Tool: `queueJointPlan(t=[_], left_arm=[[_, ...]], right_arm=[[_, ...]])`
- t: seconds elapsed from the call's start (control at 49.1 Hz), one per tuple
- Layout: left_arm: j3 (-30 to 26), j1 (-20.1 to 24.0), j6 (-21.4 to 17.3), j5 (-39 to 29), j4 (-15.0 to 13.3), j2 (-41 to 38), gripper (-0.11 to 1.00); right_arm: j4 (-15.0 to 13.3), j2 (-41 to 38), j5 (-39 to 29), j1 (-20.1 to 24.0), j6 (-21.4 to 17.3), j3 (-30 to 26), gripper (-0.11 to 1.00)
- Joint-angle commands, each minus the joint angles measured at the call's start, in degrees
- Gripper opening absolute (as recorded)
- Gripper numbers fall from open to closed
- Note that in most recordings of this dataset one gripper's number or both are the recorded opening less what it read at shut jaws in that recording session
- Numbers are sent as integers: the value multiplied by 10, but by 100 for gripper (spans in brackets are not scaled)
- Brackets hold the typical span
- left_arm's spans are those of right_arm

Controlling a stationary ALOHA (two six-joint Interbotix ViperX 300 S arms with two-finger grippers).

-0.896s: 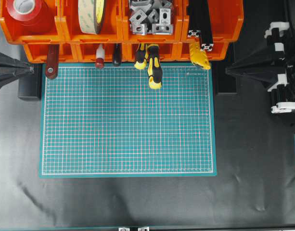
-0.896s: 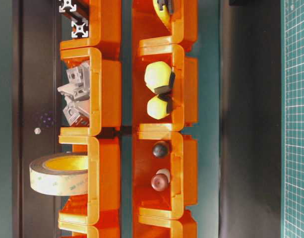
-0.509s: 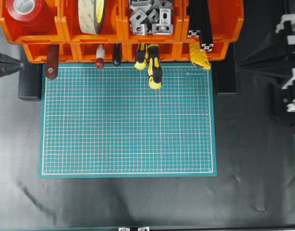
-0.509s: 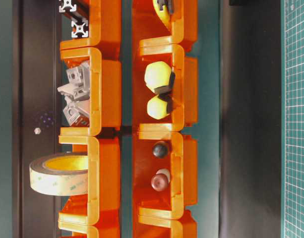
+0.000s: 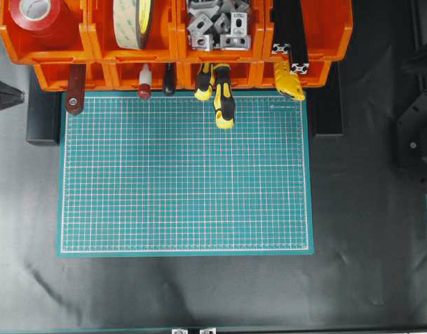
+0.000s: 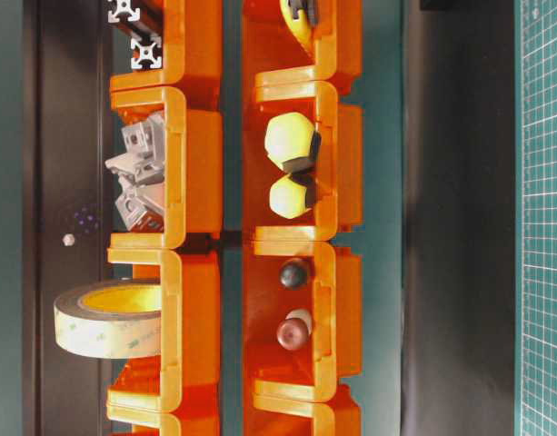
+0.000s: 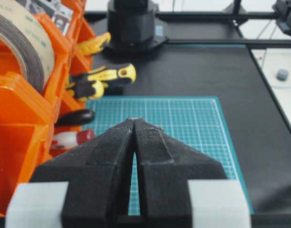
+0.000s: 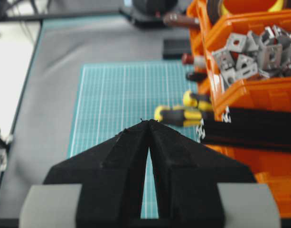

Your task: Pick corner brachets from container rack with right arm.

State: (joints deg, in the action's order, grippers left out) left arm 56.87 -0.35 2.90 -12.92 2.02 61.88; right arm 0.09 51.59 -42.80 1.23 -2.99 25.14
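The corner brachets (image 5: 216,24) lie piled, silver-grey, in the third upper bin of the orange container rack (image 5: 220,56) at the table's far edge. They also show in the table-level view, corner brachets (image 6: 137,177) in the rack (image 6: 201,163), and in the right wrist view, brachets (image 8: 259,54) behind the bin rim (image 8: 249,95). My right gripper (image 8: 148,121) is shut and empty, raised off to the right of the mat, well short of the bin. Only dark parts of the right arm (image 5: 415,129) show overhead. My left gripper (image 7: 135,119) is shut and empty beside the rack's left end.
A green cutting mat (image 5: 185,174) covers the table's middle. Yellow-black screwdriver handles (image 5: 222,101) stick out of the lower bins over the mat's far edge. Black slotted bars (image 5: 291,35), a tape roll (image 5: 133,21) and red tape (image 5: 35,12) fill neighbouring bins.
The right arm has swung up and outward, so its white-trimmed gripper has left the overhead view. The left arm has pulled back toward the left edge. Rack contents are unmoved.
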Motion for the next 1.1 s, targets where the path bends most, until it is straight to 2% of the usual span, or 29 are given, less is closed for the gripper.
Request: queueJointPlan(t=[0.0,0.244,0.407,0.672,0.835,0.957,1.079], left_arm=[[-17,-2,6,-4,2,-4,0],[-21,-2,14,-47,2,2,0],[-33,-1,33,-83,2,16,0],[-37,-10,47,-101,2,21,0],[-33,-16,47,-103,2,18,0],[-33,-17,47,-103,2,18,0],[-35,-18,47,-103,2,19,0]], right_arm=[[2,-43,-76,-5,0,-83,1],[2,-136,-171,-44,-2,-212,1],[2,-192,-226,-58,-29,-299,1],[-2,-287,-359,-81,-28,-396,1],[-10,-355,-392,-82,9,-444,1],[-11,-394,-387,-82,54,-461,1],[-11,-431,-386,-85,81,-475,1]])
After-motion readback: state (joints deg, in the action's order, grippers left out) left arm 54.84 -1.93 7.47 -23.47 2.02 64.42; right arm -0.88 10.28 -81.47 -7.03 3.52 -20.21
